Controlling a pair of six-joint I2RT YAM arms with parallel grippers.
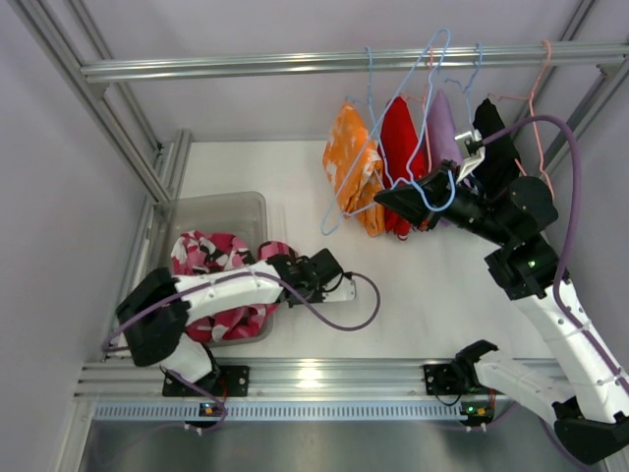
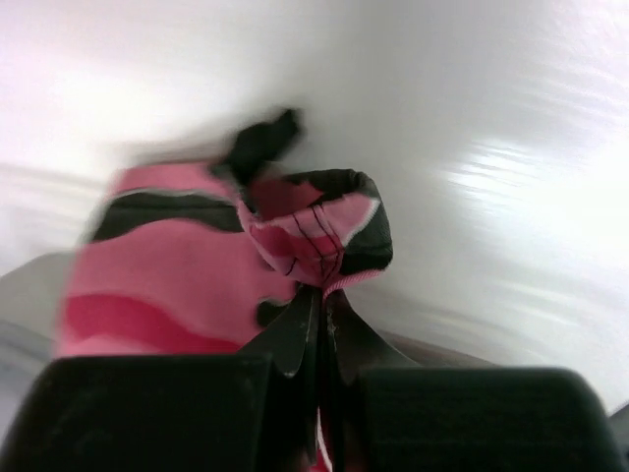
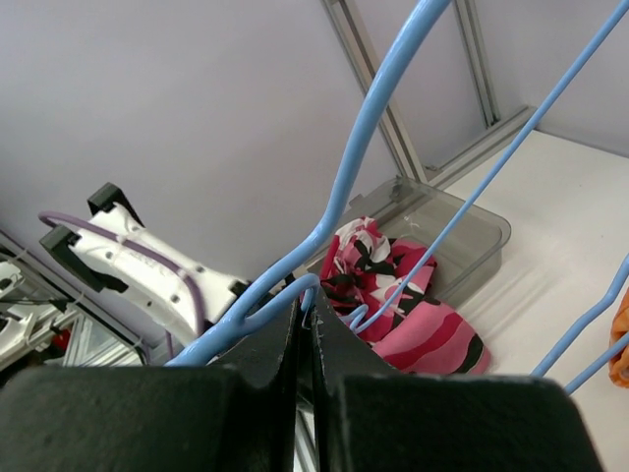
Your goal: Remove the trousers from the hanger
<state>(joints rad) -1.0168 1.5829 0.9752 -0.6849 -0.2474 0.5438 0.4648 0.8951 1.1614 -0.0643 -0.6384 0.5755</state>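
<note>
The job looks nearly done. One pair is off its hanger.

Closest to the arms, the pink camouflage trousers [image 1: 201,254] lie bunched up in a clear plastic bin [image 1: 216,208] on the left of the tabletop [image 1: 423,295]. A bit of them flops over the bin's right rim. The left fingers [image 2: 292,339] are squeezed shut on a fold of this pink cloth, so the pair has not been let go yet.

A little farther back, the right fingers [image 3: 275,364] are pinched shut on the wire of a blue hanger [image 3: 362,147]. No trousers show on that hanger.

Farther back, the orange trousers [image 1: 352,162] with white blotches hang on their own hanger under the metal rail [image 1: 344,62]. They are not part of the job. Next to them hang a red cloth [image 1: 398,143], a purple cloth [image 1: 442,128] and a black cloth [image 1: 494,138]. I cannot tell what kind of clothes these three are.

The left wrist view is blurry, but it shows the pink cloth caught right between the finger tips. From above, the arm hides that spot. The right wrist view shows the blue wire sitting between the fingers, and it sees the bin from the far side. Only the top view shows the whole row of hanging clothes and both arms at once.
</note>
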